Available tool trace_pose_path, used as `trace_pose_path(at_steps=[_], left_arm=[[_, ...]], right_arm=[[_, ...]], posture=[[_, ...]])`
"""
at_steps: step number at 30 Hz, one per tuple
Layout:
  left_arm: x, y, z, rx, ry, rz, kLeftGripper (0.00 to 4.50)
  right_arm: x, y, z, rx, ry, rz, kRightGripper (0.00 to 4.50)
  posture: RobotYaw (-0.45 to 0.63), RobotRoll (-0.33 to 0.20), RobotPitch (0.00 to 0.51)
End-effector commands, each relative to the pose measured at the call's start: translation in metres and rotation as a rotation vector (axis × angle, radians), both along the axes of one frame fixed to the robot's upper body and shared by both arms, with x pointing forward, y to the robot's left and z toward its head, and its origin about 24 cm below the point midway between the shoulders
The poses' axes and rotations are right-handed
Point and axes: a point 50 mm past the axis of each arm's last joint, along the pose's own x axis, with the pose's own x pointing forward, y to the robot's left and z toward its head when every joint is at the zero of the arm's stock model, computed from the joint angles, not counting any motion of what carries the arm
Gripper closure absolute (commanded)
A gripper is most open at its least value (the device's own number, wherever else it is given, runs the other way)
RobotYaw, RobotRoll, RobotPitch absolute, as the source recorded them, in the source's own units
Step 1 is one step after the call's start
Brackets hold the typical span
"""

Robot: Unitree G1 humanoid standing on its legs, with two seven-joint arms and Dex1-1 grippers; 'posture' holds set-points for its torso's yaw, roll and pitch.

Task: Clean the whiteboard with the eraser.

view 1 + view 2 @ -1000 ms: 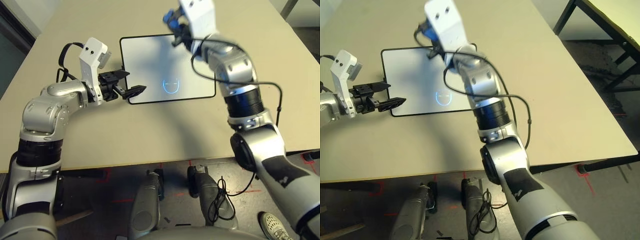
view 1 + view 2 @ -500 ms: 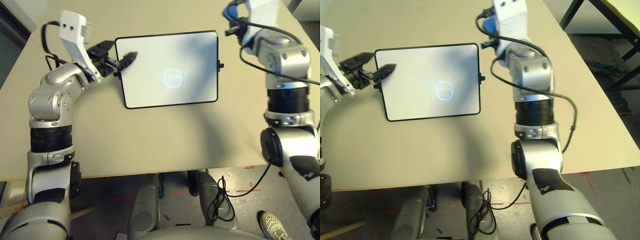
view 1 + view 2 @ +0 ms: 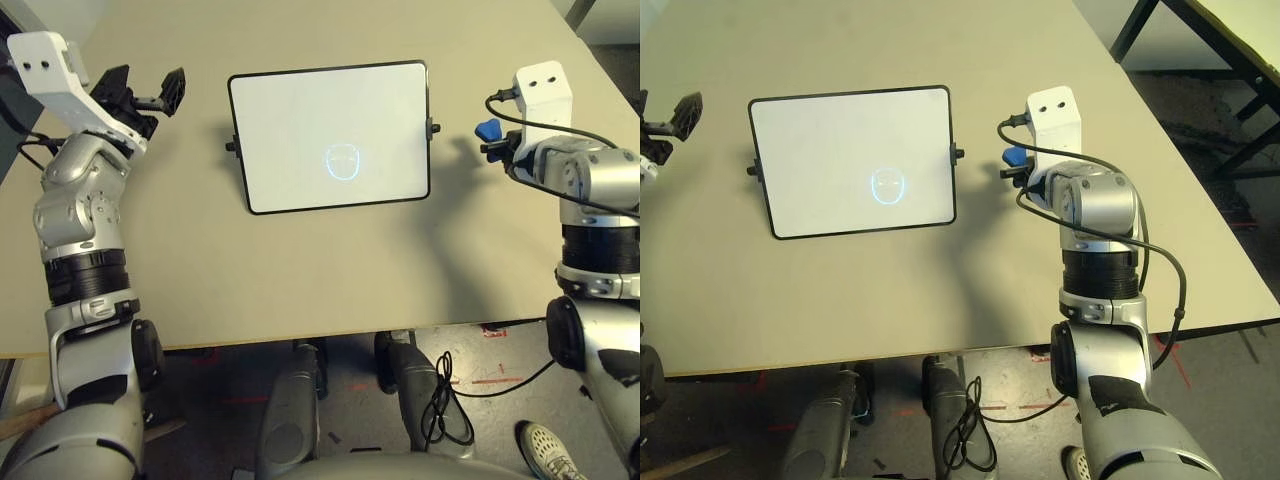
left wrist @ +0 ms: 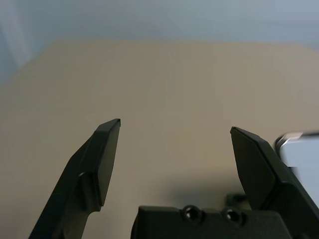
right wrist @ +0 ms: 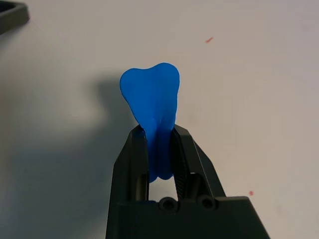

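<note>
The whiteboard (image 3: 300,110) stands on the tan table, white with a thin black frame and a small blue face reflected (image 3: 342,161) near its middle. My right gripper (image 5: 158,133) is shut on the blue eraser (image 5: 151,97), holding it over bare table just right of the board's right edge, where the eraser (image 3: 488,129) shows beside the wrist. My left gripper (image 3: 148,88) is open and holds nothing, off to the left of the board near its far left corner. A corner of the whiteboard (image 4: 301,152) shows past one left finger.
The table (image 3: 330,270) runs wide in front of and behind the board. Its right edge drops to a dark floor where another table's black legs (image 3: 1240,60) stand. A black cable (image 3: 590,205) loops along my right forearm.
My right arm has carried the eraser off the board to its right side. My left gripper has drawn back left off the board's left edge. The face's reflection is still there.
</note>
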Motion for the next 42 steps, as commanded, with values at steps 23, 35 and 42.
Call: trace_pose_path(at_steps=[23,35,42], left_arm=[[0.01,-0.002,-0.02,0.01,0.076,0.006,0.0],[0.024,-0.019,-0.042,0.045,0.088,0.007,0.0],[0.03,-0.007,-0.053,-0.002,0.072,0.136,0.0]], right_arm=[[0.015,-0.007,-0.016,0.09,-0.051,-0.051,0.02],[0.011,-0.066,-0.008,0.023,-0.542,-0.135,0.02],[0.001,-0.093,-0.04,0.03,-0.55,-0.149,0.02]], posture=[[0.06,0.0,0.229],[-0.01,0.0,0.22],[-0.03,0.0,0.236]])
